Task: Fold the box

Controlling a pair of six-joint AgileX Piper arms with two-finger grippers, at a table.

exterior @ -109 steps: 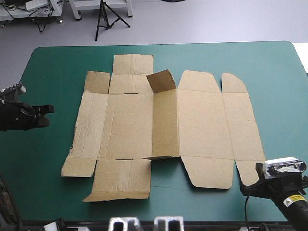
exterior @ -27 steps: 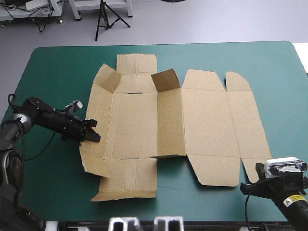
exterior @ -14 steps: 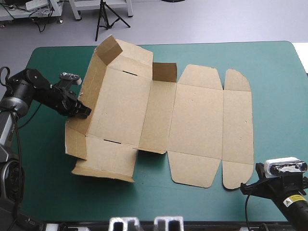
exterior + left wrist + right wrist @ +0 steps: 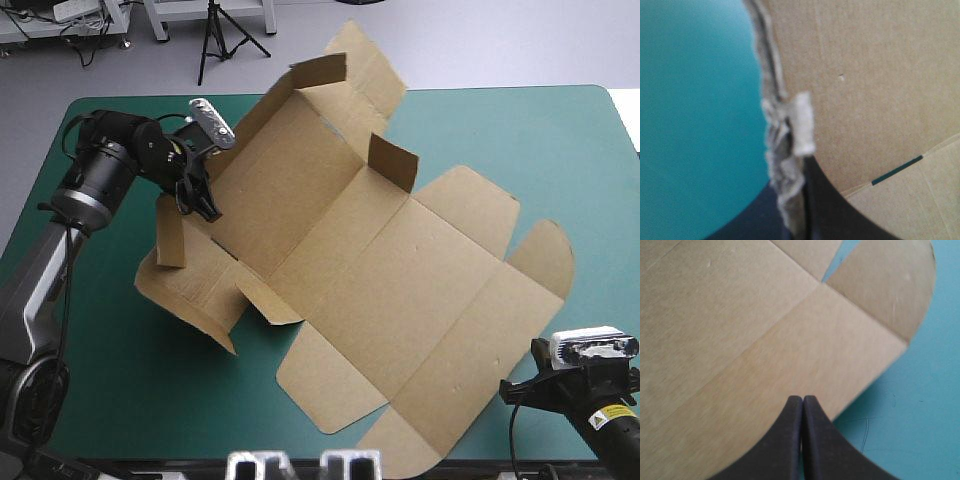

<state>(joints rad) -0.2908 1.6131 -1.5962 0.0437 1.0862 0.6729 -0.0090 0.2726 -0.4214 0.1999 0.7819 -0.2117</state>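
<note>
While the left tool [image 4: 207, 208] has only the ragged rim of the box [image 4: 400, 270] nipped between its fingers, all but closed on the board, the grasp looks thin to me. That edge is frayed right at the fingers, so a hard pull could tear it or let the sheet slip out and flop back down.

The right tool [image 4: 802, 399] has its fingers pressed together with nothing in them. It sits over the box's far end, a rounded flap [image 4: 885, 285] just ahead of it. I can't tell whether it touches the board. If it doesn't, nothing pins the flat part, and the whole sheet may swivel or skid on the desk [image 4: 100, 380] instead of creasing. One corner near the right tool already sits at the desk's near edge and could slide off.

The box lies slantwise. Its long axis runs from the left tool's grasp across to the right tool. The end by the left tool is lifted and tilted up, panels leaning, and the end by the right tool is flat on the desk.
</note>
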